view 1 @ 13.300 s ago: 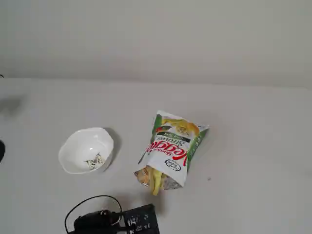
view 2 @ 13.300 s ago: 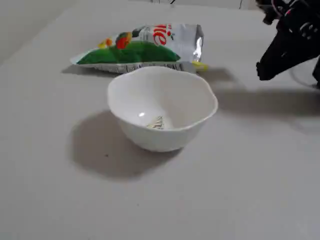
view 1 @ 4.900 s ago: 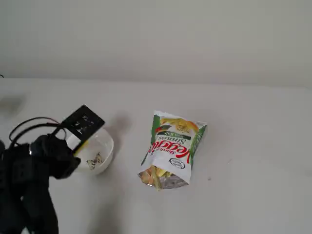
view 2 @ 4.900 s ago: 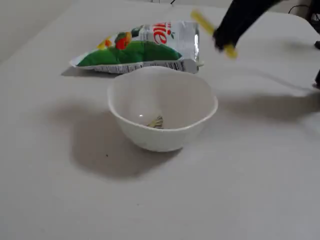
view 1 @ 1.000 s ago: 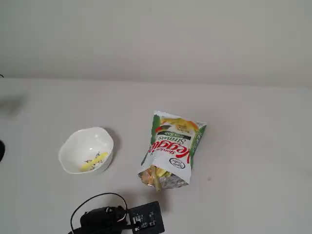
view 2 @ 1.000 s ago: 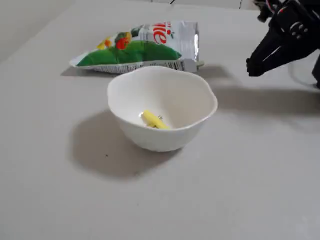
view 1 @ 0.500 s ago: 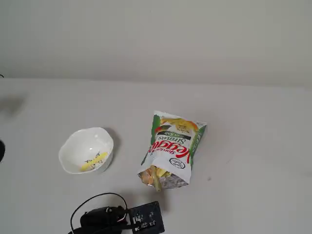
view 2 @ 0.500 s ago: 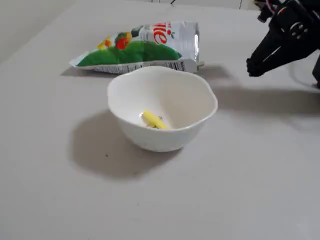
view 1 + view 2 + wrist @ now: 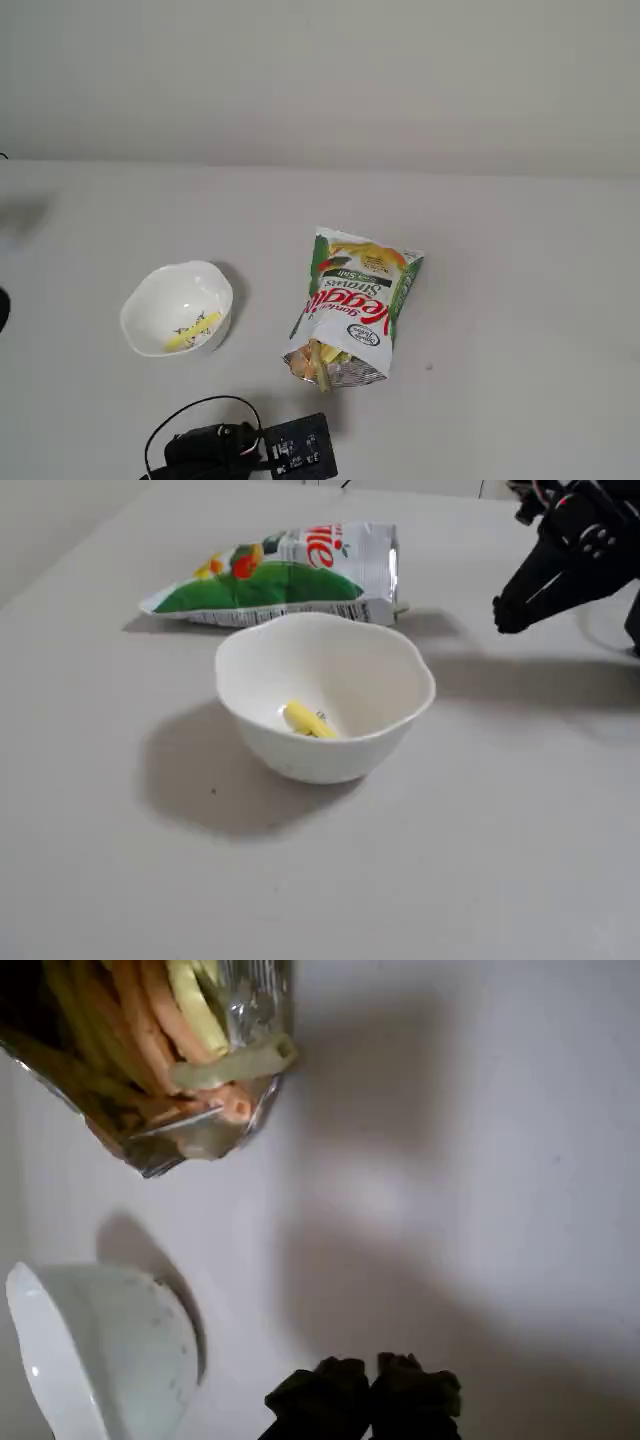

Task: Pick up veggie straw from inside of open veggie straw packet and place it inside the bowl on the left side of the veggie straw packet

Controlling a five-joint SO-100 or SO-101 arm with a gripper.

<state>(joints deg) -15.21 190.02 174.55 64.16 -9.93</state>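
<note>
The veggie straw point(image 9: 195, 332), a short bright yellow stick, lies inside the white bowl point(image 9: 160, 295); it also shows in the other fixed view point(image 9: 308, 720) at the bottom of the bowl point(image 9: 375, 670). The veggie straw packet point(image 9: 357, 295) lies flat to the right of the bowl, its open silver mouth facing the arm point(image 9: 300, 450). In the wrist view the packet mouth point(image 9: 160, 1145) holds several orange and pale straws. My gripper point(image 9: 372, 1392) is shut and empty, apart from the packet and the bowl point(image 9: 100, 1350). It hovers at the bottom edge, left of centre.
A pale straw point(image 9: 235, 1065) pokes out of the packet mouth. A black cable point(image 9: 175, 420) loops beside the arm base at the table's near edge. The table is plain light grey, with a wall behind it.
</note>
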